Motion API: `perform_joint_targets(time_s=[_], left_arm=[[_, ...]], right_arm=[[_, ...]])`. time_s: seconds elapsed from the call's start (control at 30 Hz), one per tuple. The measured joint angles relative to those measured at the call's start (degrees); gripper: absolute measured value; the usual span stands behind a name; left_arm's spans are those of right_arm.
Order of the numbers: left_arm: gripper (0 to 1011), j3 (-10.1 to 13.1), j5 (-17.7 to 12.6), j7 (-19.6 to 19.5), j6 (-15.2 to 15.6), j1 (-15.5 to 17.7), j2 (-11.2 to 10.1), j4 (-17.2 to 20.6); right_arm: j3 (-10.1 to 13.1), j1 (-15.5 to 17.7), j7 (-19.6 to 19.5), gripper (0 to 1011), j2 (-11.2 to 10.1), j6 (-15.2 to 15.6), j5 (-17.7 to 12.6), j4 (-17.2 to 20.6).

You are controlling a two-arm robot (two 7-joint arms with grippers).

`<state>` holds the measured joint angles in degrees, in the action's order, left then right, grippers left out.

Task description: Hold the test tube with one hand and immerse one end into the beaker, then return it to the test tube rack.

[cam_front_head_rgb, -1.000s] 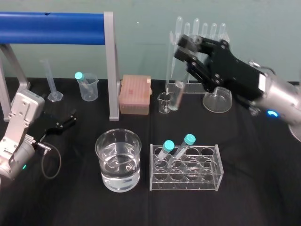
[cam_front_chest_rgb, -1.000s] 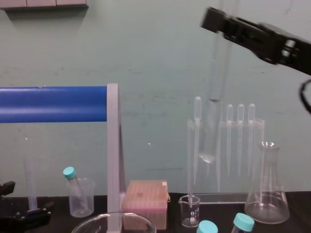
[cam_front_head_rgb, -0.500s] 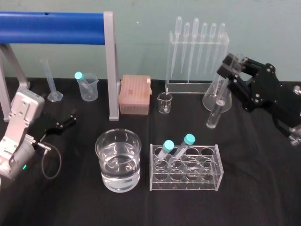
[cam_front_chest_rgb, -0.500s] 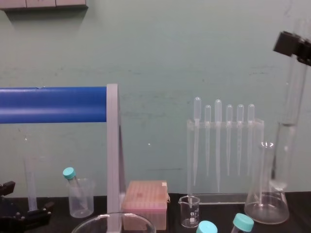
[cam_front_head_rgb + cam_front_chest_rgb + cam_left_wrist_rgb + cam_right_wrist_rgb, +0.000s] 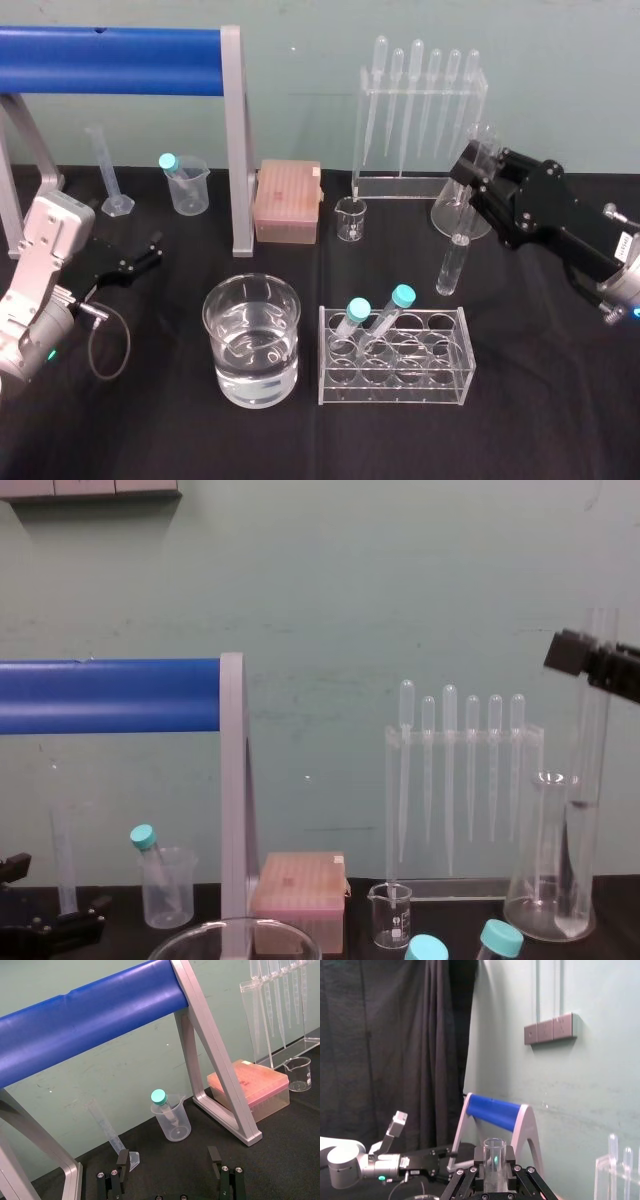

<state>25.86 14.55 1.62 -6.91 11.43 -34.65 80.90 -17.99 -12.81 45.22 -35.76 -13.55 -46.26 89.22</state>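
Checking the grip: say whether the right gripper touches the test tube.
Touching. In the right wrist view, the right gripper clamps the test tube on both sides.

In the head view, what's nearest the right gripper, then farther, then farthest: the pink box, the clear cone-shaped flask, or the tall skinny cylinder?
1. Clear cone-shaped flask: next to the right gripper holding the clear glass test tube, back right.
2. Pink box: back middle.
3. Tall skinny clear cylinder: back left.
The left gripper rests open at the left.
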Motion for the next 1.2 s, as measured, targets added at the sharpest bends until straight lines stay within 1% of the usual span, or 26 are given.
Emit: perform_joint_targets(time_s=[0.17,0.47,0.8,1.2], left_arm=[[1000,0.0,0.0,0.0,0.0,0.0,0.0,0.0],[1000,0.0,0.0,0.0,0.0,0.0,0.0,0.0],[1000,0.0,0.0,0.0,0.0,0.0,0.0,0.0],[1000,0.0,0.0,0.0,0.0,0.0,0.0,0.0]], right_arm=[[-0.3,0.2,-0.8,242,0.1,1.3,0.5,-0.6],[-0.7,0.6,-1.7,242,0.1,2.7,1.3,-1.3],[-1.8,-0.4,-0.7,242,1.0,3.3,1.4,-4.1],[-3.5,-1.3,0.4,242,1.0,4.6,2.1,-6.4]])
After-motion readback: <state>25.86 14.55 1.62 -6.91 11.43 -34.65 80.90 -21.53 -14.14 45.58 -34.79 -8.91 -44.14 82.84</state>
